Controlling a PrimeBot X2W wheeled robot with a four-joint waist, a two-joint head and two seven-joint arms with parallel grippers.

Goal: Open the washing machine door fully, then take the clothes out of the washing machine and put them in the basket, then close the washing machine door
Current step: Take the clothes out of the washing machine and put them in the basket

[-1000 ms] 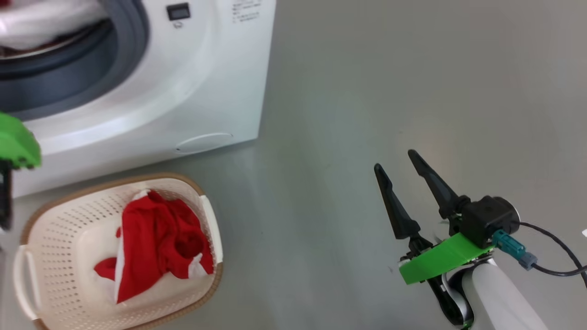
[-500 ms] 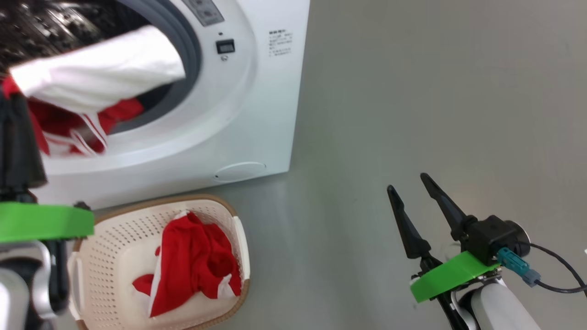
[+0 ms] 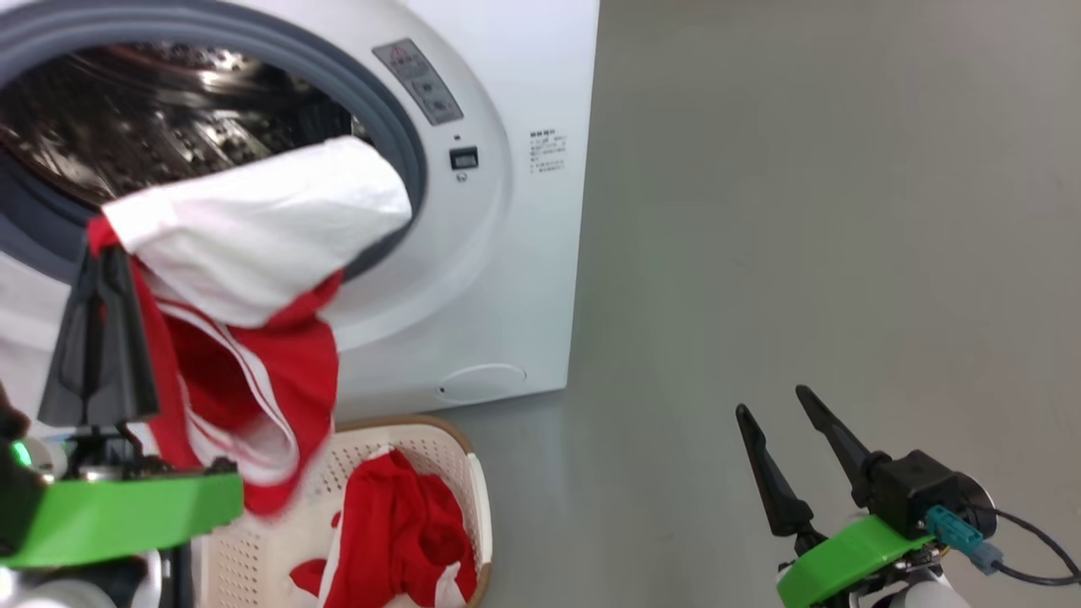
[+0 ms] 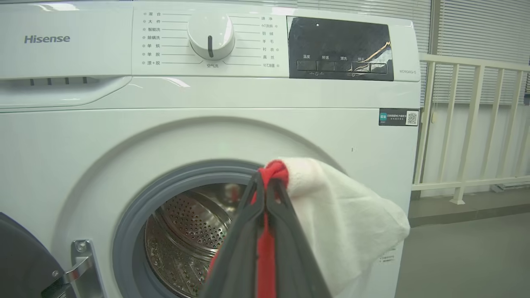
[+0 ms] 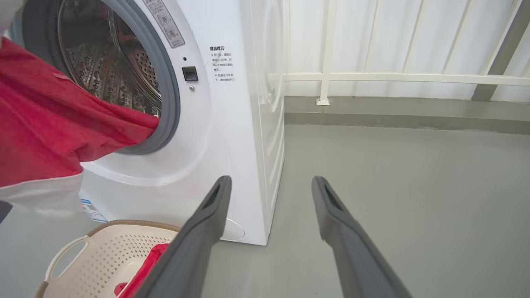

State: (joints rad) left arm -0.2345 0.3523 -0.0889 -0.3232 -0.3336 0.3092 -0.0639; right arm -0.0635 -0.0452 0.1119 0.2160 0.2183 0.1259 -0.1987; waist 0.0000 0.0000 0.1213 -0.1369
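your left gripper (image 3: 95,253) is pinched shut on the red edge of a red and white garment (image 3: 253,228). the cloth hangs from the fingertips in front of the washing machine (image 3: 524,253), its far end reaching the grey gasket (image 3: 397,143). the washing machine door (image 4: 16,256) is cut off at the left wrist view's lower left. below, the basket (image 3: 443,429) holds another red garment (image 3: 397,523), its left part hidden by the green mount (image 3: 118,515). your right gripper (image 3: 773,404) hangs spread and empty, well apart to the right.

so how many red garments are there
2: one red-and-white garment held by the left gripper, trailing from the steel drum; one red garment crumpled in the cream perforated basket. More may be hidden.
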